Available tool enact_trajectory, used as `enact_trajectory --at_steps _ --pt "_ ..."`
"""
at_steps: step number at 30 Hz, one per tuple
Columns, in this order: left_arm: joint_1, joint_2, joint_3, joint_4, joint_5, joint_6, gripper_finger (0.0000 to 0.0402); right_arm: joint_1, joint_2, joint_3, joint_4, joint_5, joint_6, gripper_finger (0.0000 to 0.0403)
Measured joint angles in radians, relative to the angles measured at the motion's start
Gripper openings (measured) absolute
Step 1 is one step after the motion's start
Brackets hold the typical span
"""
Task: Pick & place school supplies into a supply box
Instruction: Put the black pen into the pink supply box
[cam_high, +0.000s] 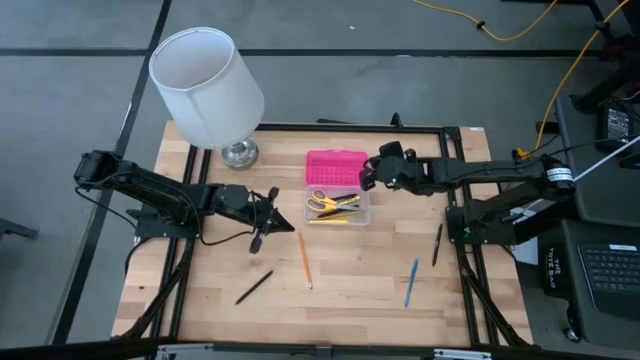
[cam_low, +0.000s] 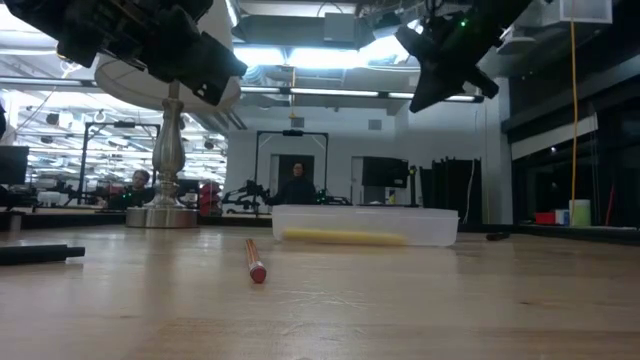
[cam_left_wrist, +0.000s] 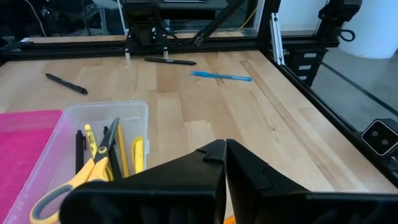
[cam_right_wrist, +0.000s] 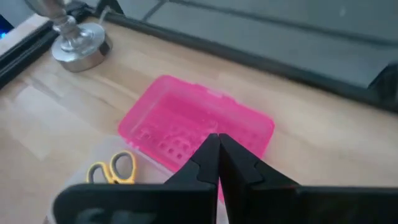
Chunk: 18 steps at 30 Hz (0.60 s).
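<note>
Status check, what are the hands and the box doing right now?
Left hand shut, empty, left of clear plastic box. Right hand shut, empty, beside its open pink lid. Yellow-handled scissors inside. Orange pencil still out.

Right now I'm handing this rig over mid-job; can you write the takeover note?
Left gripper: shut, empty, above the table just left of the box.
Right gripper: shut, empty, at the box's right side, by the open pink lid.
Done: scissors and some yellow and black pens already lie in the box.
Left: four items on the table: orange pencil, black pen front left, blue pen and black pen on the right. Lid not yet closed.
</note>
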Motion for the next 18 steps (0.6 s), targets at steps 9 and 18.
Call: enact_trajectory --at_steps 9,18 --pt "0.000 0.000 0.000 0.000 0.000 0.000 0.0006 -0.130 0.000 0.000 -0.178 -0.087 0.159 0.0012" --pt "0.000 0.000 0.000 0.000 0.000 0.000 0.0002 -0.225 0.000 0.000 -0.336 -0.184 0.339 0.0012"
